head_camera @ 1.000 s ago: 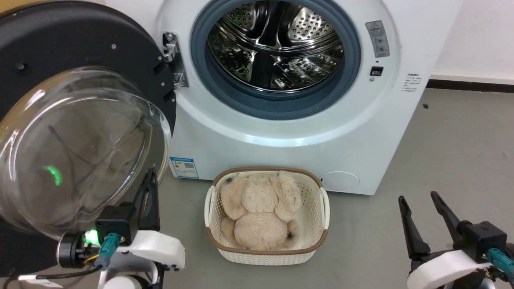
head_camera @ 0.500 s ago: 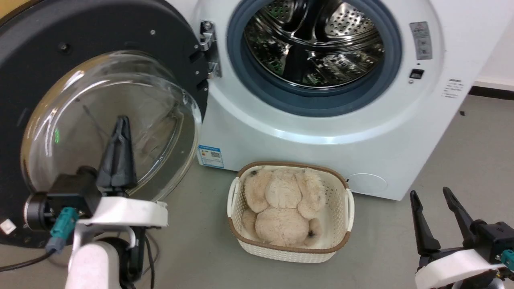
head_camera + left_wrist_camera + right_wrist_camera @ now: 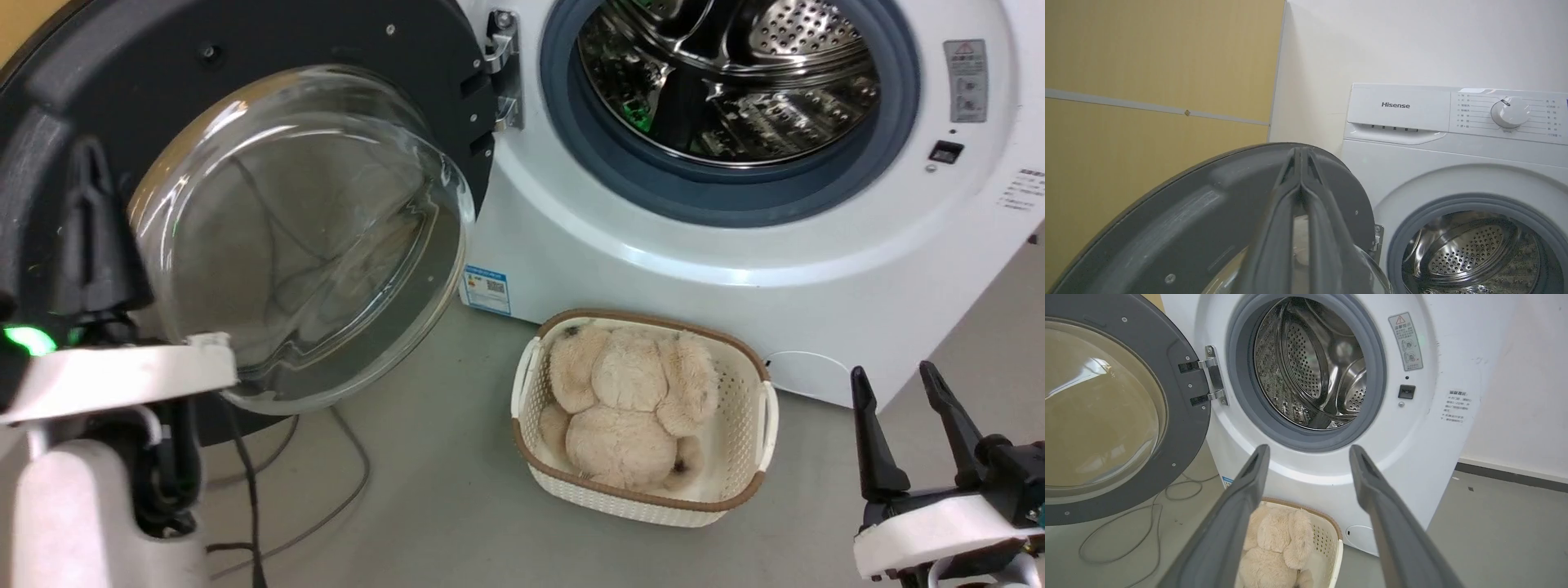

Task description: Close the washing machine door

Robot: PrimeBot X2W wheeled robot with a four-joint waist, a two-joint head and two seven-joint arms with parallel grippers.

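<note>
The washing machine door [image 3: 424,73] stands swung wide open to the left of the washing machine [image 3: 653,253], its black rim around a bulging clear glass bowl [image 3: 302,237] and its metal hinge [image 3: 502,69] at the right edge. My left gripper [image 3: 86,159] is shut with nothing in it, in front of the door's left rim; whether it touches the rim I cannot tell. In the left wrist view the left gripper [image 3: 1299,152] lines up with the top edge of the door [image 3: 1180,216]. My right gripper [image 3: 891,371] stands open at the lower right, and in the right wrist view the right gripper [image 3: 1308,451] faces the steel drum [image 3: 1310,363].
A white woven basket [image 3: 767,425] holding a beige plush toy [image 3: 629,408] sits on the grey floor before the machine. Dark cables [image 3: 326,498] trail on the floor under the door. A yellow wall panel [image 3: 1147,61] rises left of the machine.
The head camera has turned left, so the whole picture has shifted right. My left gripper has risen and crossed the door from the bowl's lower right to its left rim. The right arm has moved a little sideways.
</note>
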